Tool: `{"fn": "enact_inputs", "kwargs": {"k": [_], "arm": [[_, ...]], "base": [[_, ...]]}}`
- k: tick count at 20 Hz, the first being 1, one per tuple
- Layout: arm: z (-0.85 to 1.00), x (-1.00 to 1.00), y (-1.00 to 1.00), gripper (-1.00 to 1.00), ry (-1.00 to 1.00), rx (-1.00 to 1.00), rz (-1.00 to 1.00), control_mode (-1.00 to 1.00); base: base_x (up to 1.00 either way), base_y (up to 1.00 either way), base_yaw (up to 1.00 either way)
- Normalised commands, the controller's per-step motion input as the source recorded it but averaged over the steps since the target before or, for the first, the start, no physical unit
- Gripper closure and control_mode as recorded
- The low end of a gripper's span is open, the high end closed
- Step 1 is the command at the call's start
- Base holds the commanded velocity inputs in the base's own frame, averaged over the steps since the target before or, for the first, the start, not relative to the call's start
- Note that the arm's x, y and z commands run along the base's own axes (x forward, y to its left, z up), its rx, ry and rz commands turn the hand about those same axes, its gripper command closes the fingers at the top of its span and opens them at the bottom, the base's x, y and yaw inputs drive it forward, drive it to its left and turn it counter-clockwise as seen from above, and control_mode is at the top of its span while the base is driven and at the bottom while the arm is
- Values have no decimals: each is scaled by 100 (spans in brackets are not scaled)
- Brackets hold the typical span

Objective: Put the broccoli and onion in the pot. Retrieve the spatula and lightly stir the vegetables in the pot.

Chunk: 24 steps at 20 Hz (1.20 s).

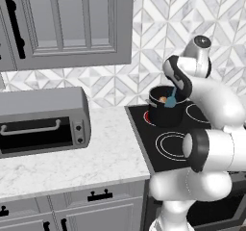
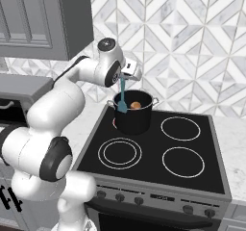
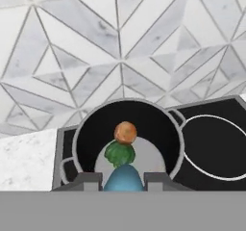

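Note:
The black pot (image 2: 132, 123) stands on the stove's back-left burner. Inside it lie the orange-brown onion (image 3: 125, 132) and, just nearer the hand, the green broccoli (image 3: 119, 153). My gripper (image 2: 122, 79) hangs over the pot's left rim, shut on the handle of the light-blue spatula (image 2: 122, 105). The spatula points straight down, and its blade is still above the pot's near rim. In the hand view the spatula (image 3: 123, 179) rises between my fingertips (image 3: 89, 180) and covers the broccoli's near edge. The left base view shows the pot (image 1: 166, 117) with the spatula's blade in front of its near rim.
The black cooktop (image 2: 158, 150) has three free burners in front of and right of the pot. A grey toaster oven (image 1: 43, 121) sits on the marble counter (image 1: 108, 153) to the left. Wall cabinets (image 1: 72, 23) hang above it. A tiled wall stands right behind the pot.

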Motion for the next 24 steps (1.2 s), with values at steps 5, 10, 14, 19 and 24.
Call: {"fn": "enact_inputs", "kwargs": {"k": [5,10,14,19,24], "arm": [[30,-11,-25,100,0,19,-14,-100],[53,-7,-15,100,0,17,-9,-100],[5,36,-3,100,-5,2,-7,-100],[-34,69,0,100,-8,-1,-4,-100],[-72,66,-1,100,0,-5,-2,-100]], "base": [[0,0,0],[0,0,0],[0,0,0],[0,0,0],[0,0,0]]}}
